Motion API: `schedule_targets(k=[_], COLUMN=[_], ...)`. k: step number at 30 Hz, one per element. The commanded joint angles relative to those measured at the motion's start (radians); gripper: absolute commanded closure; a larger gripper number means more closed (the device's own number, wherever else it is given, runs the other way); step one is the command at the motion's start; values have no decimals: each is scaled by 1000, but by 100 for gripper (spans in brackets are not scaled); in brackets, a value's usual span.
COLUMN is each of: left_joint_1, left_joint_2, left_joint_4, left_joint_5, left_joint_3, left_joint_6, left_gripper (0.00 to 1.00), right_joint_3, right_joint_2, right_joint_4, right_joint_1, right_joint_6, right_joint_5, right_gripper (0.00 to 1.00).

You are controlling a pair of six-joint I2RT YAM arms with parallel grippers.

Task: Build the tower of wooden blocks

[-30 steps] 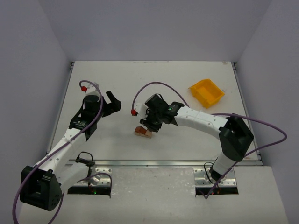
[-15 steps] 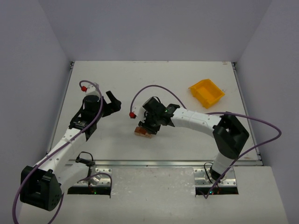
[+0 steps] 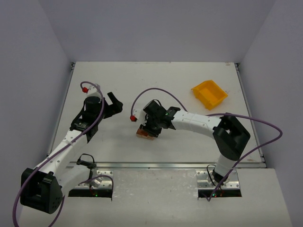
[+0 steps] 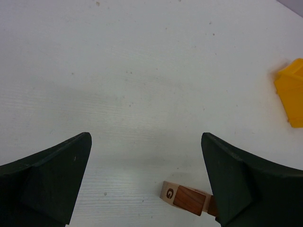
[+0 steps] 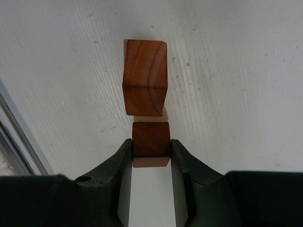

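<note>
The wood blocks (image 3: 144,133) lie as a small cluster at the table's middle front. In the left wrist view the cluster (image 4: 184,198) shows a pale block marked G with a reddish-brown block on it. My right gripper (image 3: 152,128) is shut on a reddish-brown block (image 5: 150,144), held right beside another reddish-brown block (image 5: 144,82) that sits on a pale one. My left gripper (image 3: 115,102) is open and empty, well left of the cluster; its fingers (image 4: 47,177) frame bare table.
A yellow bin (image 3: 209,94) stands at the back right and shows at the right edge of the left wrist view (image 4: 291,97). A metal rail (image 5: 19,146) runs along the table's front edge, close to the cluster.
My right arm has shifted slightly left over the blocks, gripper staying shut on its block. The left arm has not moved.
</note>
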Motion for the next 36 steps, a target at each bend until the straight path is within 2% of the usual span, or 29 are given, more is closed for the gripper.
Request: schedule_targets(k=[1, 10, 36], left_joint_1=[-1, -1, -1], left_joint_2=[-20, -27, -32], left_joint_4=[41, 39, 39], left_joint_5=[8, 10, 13], left_joint_3=[0, -3, -2], left_joint_6=[11, 11, 13], left_gripper=[0, 0, 0], right_joint_3=[-10, -10, 1], right_joint_2=[-1, 3, 19], right_joint_4=[47, 52, 49], right_joint_1=[10, 12, 24], right_joint_6=[-9, -29, -50], right_joint_5=[19, 9, 18], right_gripper=[70, 67, 64])
